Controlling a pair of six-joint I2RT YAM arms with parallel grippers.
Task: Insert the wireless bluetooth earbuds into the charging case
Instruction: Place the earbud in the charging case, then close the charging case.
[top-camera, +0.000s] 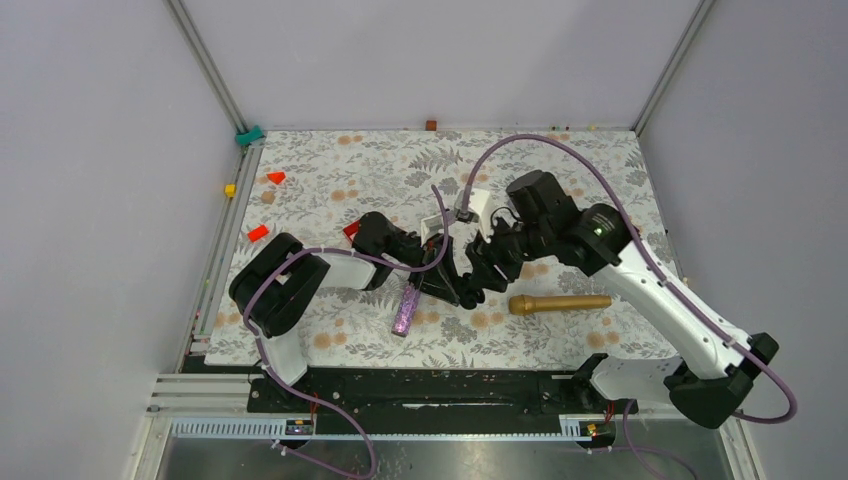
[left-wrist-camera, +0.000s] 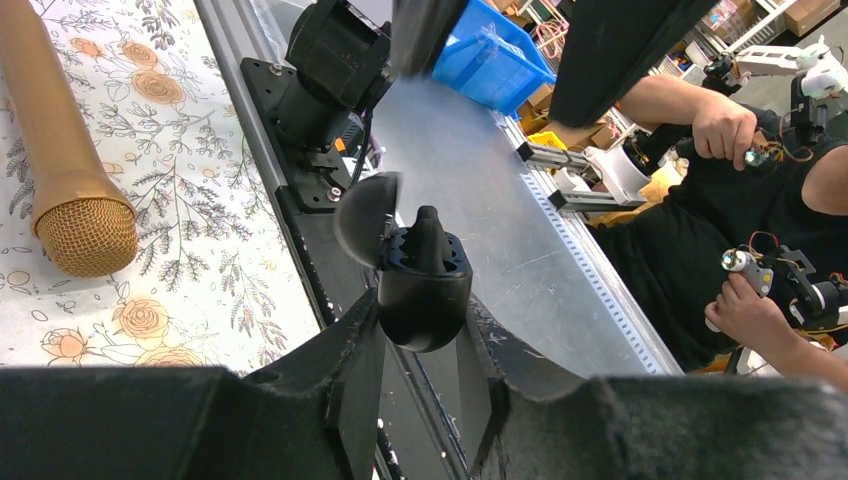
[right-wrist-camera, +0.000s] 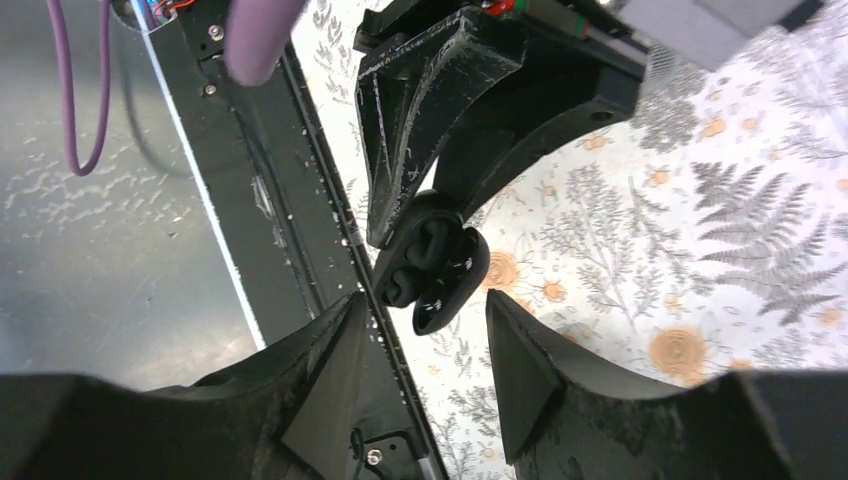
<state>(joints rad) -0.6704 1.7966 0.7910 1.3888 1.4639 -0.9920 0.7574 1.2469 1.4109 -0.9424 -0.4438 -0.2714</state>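
- The left gripper (left-wrist-camera: 424, 318) has its jaws clamped on a black, oval, plastic charging case (left-wrist-camera: 425, 290), one finger on each side.
- The case's rounded black lid (left-wrist-camera: 362, 215) stands open, tilted away to one side.
- A small black rounded earbud (left-wrist-camera: 428, 228) sits in the case's well, its tip standing up above the rim. The right wrist view shows dark rounded forms inside the case (right-wrist-camera: 430, 265), but a second bud cannot be told apart there.
- The right gripper (right-wrist-camera: 420, 310) faces the held case with its jaws apart. Its black fingers (right-wrist-camera: 330, 350) flank the case without closing on it.
- In the top view both grippers meet over the middle of the floral-printed table cloth (top-camera: 560, 170), and the case shows at the left gripper's fingertips.
- A gold, metallic microphone (top-camera: 560, 303) with a mesh head lies flat on the cloth just right of the grippers.
- A translucent purple tube (top-camera: 405, 311) lies on the cloth just to their left.
- A red plastic wedge (top-camera: 276, 177) lies well apart, toward the far left corner.
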